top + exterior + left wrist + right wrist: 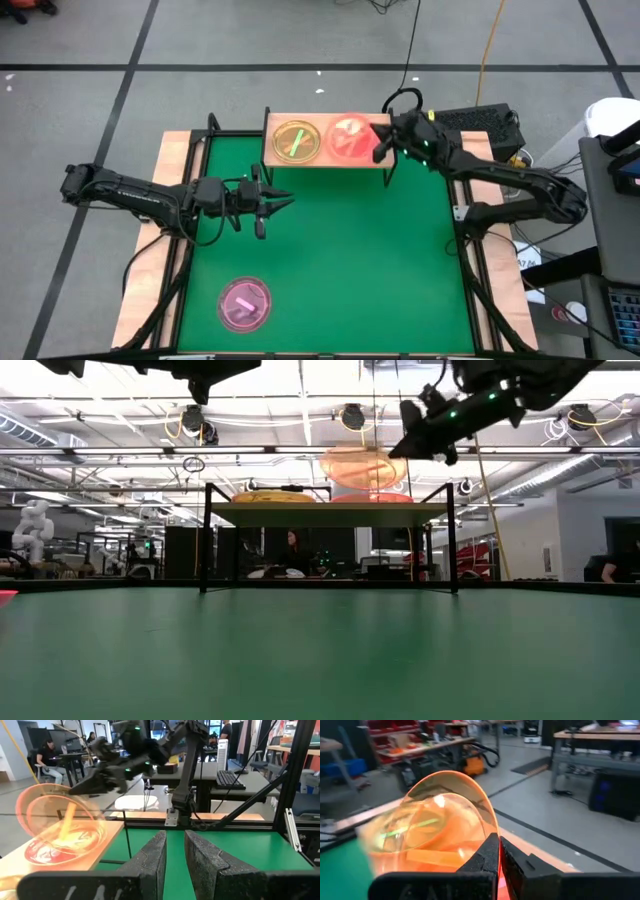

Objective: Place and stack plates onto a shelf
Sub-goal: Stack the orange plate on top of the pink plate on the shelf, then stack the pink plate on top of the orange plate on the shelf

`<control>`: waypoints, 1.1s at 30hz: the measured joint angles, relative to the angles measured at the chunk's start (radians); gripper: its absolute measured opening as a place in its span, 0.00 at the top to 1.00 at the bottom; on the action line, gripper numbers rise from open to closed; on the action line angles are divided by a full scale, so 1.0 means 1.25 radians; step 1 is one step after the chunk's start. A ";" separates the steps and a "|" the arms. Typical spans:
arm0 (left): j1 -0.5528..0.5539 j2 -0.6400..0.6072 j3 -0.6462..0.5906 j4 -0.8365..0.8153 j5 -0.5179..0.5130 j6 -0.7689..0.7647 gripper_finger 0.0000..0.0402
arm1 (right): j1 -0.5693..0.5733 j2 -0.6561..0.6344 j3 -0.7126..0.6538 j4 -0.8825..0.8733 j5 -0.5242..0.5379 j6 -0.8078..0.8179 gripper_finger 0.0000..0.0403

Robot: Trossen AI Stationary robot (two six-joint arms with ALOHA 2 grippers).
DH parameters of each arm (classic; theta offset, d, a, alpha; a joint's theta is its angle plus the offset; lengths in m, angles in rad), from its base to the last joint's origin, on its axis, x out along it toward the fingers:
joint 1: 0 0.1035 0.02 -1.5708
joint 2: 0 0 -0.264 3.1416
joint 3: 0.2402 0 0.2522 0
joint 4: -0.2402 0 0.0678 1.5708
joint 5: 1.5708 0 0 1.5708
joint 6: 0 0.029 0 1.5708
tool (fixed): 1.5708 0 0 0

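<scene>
Right gripper (pixel 380 146) was at the shelf's (pixel 325 160) right end, clenched on the rim of an orange plate (pixel 440 832). In the right wrist view the two fingers (pixel 487 857) met edge-on at that rim, w/ the plate tilted up ahead of them. Low view: same orange plate (pixel 365 467) held clear above the shelf top (pixel 325 515), gripper (pixel 405 448) at its right edge, plate slanted rather than flat. Left wrist view showed it (pixel 57 822) leaning over a plate already lying on the board.

On the shelf, high view: a plate w/ green bar (pixel 293 141) on the left half; a pink/red plate (pixel 348 138) on the right half, directly under the held one. The two lay side by side, just beside each other.

Left gripper (pixel 272 203) hovered over the green table (pixel 350 260), left of centre, well apart from the shelf; fingers (pixel 200 855) released, narrow gap between, nothing held.

A pink plate (pixel 245 303) lay flat on the table near the front edge, left of centre, well apart from both grippers.

No brand, label or legible writing visible on plates, shelf or arms.
</scene>
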 joint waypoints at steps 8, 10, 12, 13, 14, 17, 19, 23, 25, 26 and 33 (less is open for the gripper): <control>0.000 0.000 0.000 -0.002 0.000 0.002 0.81 | -0.115 0.063 0.026 -0.023 -0.083 0.034 1.00; 0.000 0.000 0.000 -0.002 0.000 0.004 0.81 | -0.131 0.070 0.026 -0.042 -0.103 0.034 1.00; 0.000 0.000 0.000 -0.002 0.000 0.004 0.81 | -0.137 0.074 0.026 -0.051 -0.105 0.034 0.99; 0.000 0.000 0.000 -0.002 0.000 0.004 0.81 | -0.137 0.075 0.026 -0.054 -0.106 0.032 0.97; 0.000 0.000 0.000 -0.002 0.000 0.004 0.81 | -0.137 0.076 0.026 -0.055 -0.106 0.030 0.96; 0.000 0.000 0.000 -0.002 0.000 0.004 0.81 | -0.137 0.077 0.026 -0.054 -0.107 0.020 0.89; 0.000 0.000 0.000 -0.002 0.000 0.004 0.81 | -0.137 0.077 0.026 -0.053 -0.107 0.014 0.84; 0.000 0.000 0.000 -0.006 0.000 0.005 0.81 | -0.136 0.064 0.025 -0.038 -0.142 0.011 0.74; -0.005 0.000 0.000 -0.009 -0.001 0.008 0.81 | -0.131 0.046 0.025 -0.020 -0.198 0.013 0.70; -0.011 0.000 0.000 -0.011 -0.001 0.019 0.81 | -0.126 0.032 0.025 -0.014 -0.230 0.015 0.69; -0.092 0.000 0.105 -0.258 -0.014 -0.006 0.81 | -0.015 -0.073 0.001 -0.016 -0.337 0.010 0.66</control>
